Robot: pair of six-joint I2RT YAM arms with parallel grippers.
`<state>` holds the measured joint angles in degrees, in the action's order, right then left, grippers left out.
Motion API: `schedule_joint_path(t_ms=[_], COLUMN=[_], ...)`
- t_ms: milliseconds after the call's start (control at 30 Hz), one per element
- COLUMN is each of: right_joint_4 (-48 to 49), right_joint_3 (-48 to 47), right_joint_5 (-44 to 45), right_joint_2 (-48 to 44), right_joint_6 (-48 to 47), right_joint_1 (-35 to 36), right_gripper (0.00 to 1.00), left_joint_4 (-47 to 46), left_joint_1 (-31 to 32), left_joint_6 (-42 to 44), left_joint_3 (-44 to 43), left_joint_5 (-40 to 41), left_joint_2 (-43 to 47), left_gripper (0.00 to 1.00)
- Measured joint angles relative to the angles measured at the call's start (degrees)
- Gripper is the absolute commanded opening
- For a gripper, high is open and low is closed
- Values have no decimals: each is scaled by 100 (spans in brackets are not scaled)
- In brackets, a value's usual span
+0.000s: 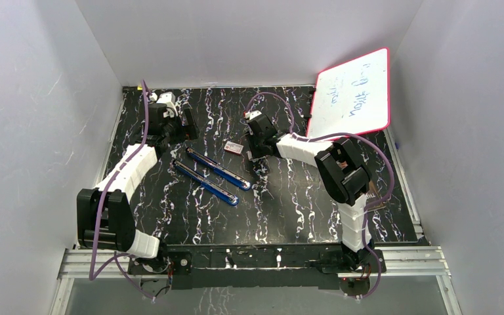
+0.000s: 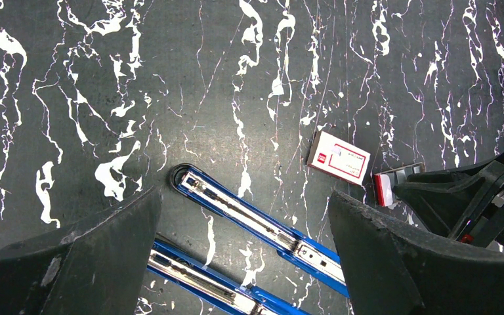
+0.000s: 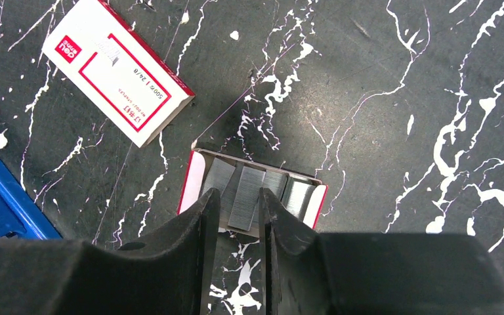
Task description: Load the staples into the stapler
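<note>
Right gripper (image 3: 239, 197) is straddling staples (image 3: 295, 197) in the tray (image 3: 193, 180) beneath it, grip uncertain; left gripper (image 2: 244, 200) is hanging wide open above stapler (image 2: 262, 226)

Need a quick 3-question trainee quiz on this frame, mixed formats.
1. How many long blue stapler pieces lie on the table?
2. The fingers of the right pincer sit either side of: A) staples in the open tray; B) a stapler piece; C) bare table.
3. True or false: the left pincer holds a staple strip.
Key: 1 two; 2 A; 3 false, it is wide open and empty.
</note>
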<state>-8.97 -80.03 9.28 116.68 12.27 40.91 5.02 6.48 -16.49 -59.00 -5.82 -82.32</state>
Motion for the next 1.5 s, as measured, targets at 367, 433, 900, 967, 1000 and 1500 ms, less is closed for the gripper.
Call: schedule_joint_path(t_ms=[367,433,900,967,1000,1500], right_joint_4=[-11,-11,-57,-74,-85,-149], right_joint_3=[2,2,4,4,4,4], right_joint_5=[85,109,114,114,114,107], right_joint_2=[-7,-7,-7,-7,-7,-7], right_joint_6=[0,0,0,0,0,0], right_joint_1=[0,0,0,0,0,0], right_gripper=[35,35,33,33,33,33], left_joint_4=[0,0,0,0,0,0], left_joint_1=[0,0,0,0,0,0], left_joint_6=[0,0,0,0,0,0], left_joint_3=[0,0,0,0,0,0], left_joint_5=[0,0,0,0,0,0], left_joint_2=[0,0,0,0,0,0], left_gripper=[97,97,97,97,97,97])
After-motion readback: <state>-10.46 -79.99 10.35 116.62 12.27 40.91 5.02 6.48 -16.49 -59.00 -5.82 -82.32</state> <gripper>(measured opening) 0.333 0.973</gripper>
